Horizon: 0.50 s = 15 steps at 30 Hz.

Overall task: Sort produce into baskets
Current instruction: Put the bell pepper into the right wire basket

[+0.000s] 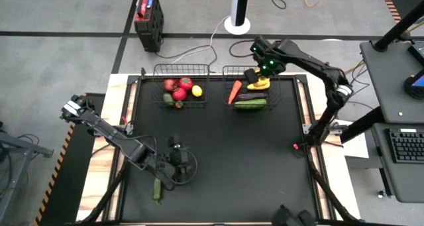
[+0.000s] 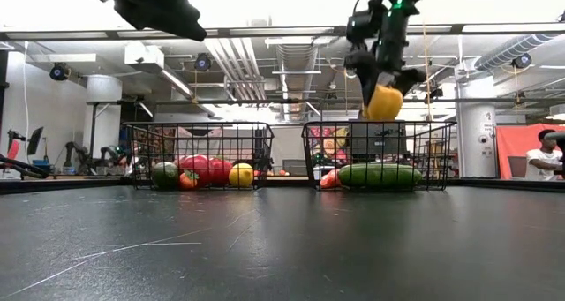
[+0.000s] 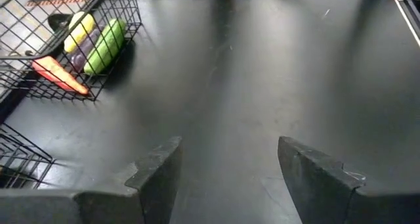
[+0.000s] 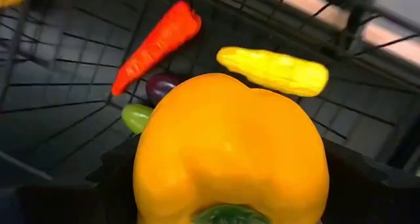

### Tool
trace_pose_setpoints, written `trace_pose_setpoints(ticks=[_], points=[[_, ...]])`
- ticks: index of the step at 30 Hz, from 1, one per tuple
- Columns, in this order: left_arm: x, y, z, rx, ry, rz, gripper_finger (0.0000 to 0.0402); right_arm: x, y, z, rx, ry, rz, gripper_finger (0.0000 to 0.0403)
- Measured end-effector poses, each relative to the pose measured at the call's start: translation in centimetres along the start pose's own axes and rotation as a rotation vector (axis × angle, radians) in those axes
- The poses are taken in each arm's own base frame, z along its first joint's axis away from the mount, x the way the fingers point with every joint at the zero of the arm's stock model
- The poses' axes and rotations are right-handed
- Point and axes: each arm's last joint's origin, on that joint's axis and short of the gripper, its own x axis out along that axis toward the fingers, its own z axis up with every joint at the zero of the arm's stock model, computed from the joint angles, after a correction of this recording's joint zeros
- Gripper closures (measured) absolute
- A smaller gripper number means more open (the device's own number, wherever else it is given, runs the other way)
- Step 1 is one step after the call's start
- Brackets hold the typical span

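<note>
Nearly done. Near edge, 7 o'clock: one cucumber (image 1: 157, 190) left on the desk (image 1: 225, 166), just beside the left hand (image 1: 177, 161), spread wide and empty. Far side, 1 o'clock: right hand (image 1: 255, 75) holds the yellow pepper (image 2: 384, 101) above the right basket (image 1: 291, 87); left basket (image 1: 161, 72) holds fruit.

The middle of the table (image 1: 252, 160) lies open between the arms and the two baskets at its far edge. The right basket (image 1: 289, 93) already holds a carrot (image 1: 234, 92), squash (image 1: 260, 85), eggplant (image 1: 255, 95) and cucumber (image 1: 250, 104), leaving room on its right side. A small red thing (image 1: 295, 146) lies near the table's right edge.
</note>
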Motion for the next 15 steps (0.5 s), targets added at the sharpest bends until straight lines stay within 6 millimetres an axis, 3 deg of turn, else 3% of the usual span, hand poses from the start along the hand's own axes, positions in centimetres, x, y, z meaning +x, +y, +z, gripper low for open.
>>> trace_pose_setpoints(ticks=[8,15], points=[[0.0,0.0,0.1,-0.011,-0.014,0.007,0.0169,5.2,-0.7,2.2,-0.048,0.184,-0.039,0.0074],[0.0,0.0,0.1,-0.013,-0.015,0.008,0.0169,7.8,-0.8,3.2,-0.1,0.242,-0.076,0.0074]])
